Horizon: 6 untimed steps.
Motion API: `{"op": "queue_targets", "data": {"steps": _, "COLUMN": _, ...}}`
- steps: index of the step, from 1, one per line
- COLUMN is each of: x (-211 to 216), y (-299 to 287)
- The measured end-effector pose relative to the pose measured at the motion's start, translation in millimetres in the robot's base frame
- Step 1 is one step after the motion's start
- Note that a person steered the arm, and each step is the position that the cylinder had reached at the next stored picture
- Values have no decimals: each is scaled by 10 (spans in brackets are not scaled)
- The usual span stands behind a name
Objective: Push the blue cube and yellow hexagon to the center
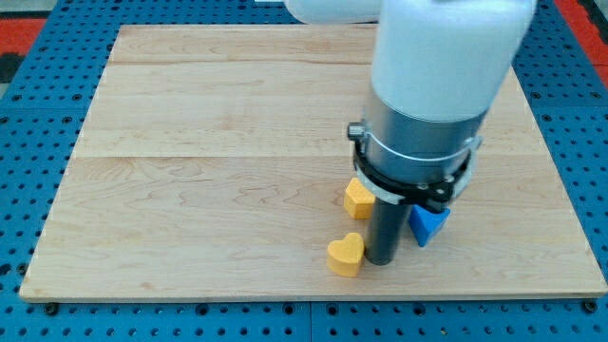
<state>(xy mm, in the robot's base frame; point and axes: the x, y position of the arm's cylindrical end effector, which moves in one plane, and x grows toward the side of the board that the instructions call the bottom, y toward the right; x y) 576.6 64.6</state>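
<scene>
Surface: pale wooden board [237,142] is lying on blue pegboard.
Tip: my tip [380,261] is resting near the view's bottom, just beside the yellow heart [346,254].
Blue block [427,224]: sitting at the rod's right, partly hidden; shape unclear.
Yellow hexagon [358,199]: sitting at the rod's left, below centre.
Jaws: none fitted; the rod is holding nothing.
Judgement: the rod is standing between both targets, likely lining up a push upward.

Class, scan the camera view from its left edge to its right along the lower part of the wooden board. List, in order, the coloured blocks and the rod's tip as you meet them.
Yellow heart block → yellow hexagon → my tip → blue block, partly hidden by the arm.
</scene>
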Motion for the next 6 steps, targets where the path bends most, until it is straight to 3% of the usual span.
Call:
{"op": "queue_targets", "data": {"steps": 1, "x": -8, "y": 116}}
{"op": "queue_targets", "data": {"steps": 3, "x": 19, "y": 1040}}
{"op": "queue_targets", "data": {"steps": 4, "x": -219, "y": 762}}
{"op": "queue_targets", "data": {"steps": 6, "x": -590, "y": -611}}
